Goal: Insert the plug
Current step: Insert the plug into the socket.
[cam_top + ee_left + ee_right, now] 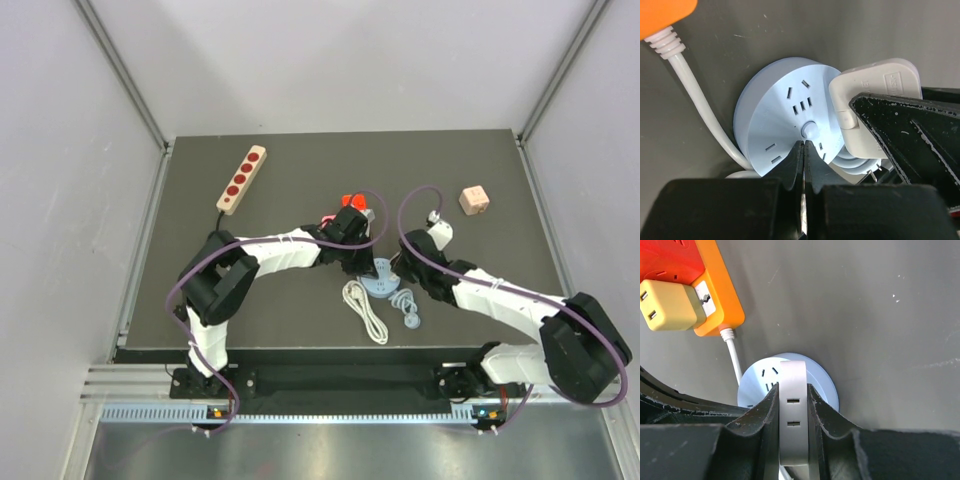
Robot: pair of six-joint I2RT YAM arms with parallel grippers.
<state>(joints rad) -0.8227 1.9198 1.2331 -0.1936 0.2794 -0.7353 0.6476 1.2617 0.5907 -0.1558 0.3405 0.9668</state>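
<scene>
Pinching a white plug (791, 432) on 2 sides, the right gripper (792, 390) is held at the round blue socket (775, 115). The left gripper (803, 150) is closed on nothing next to it. The yellow plug (670, 260) is seen on the orange power strip (722, 305) near the socket.

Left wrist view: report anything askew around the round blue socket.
The white plug, clamped in the right gripper, sits skewed over the right edge of the round blue socket. It is off the slot groups and apparently not seated. Nothing else stands out.
</scene>
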